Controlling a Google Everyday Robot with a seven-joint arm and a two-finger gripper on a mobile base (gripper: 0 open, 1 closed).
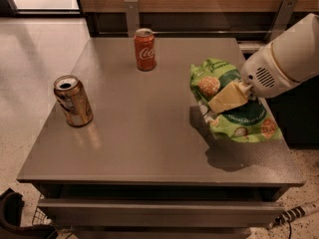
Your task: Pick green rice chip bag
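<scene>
"On the right side of the grey table (149, 138), where exactly is the green rice chip bag (244, 117)?" asks the first speaker.

"It is close to the right edge, about halfway between far and near," answers the second. "Its long side runs from the far left to the near right. A dark shadow lies on the table under its near left part, so the bag seems to be raised a little from the surface. Whether some corner touches the table, one cannot tell."

"And the gripper (214, 105)?"

"It comes in from the right, at the end of the thick white arm (291, 56). It is closed on the bag: one beige finger (227, 97) lies flat across the printed front, and the other one is hidden behind the foil."

"What else stands on the table?"

"Two cans, both upright and well apart from the bag. The red can (144, 50) is at the far side, about the middle. The golden-brown can (73, 100), with its top open, is at the left side, nearer. These two are also well apart from each other."
</scene>
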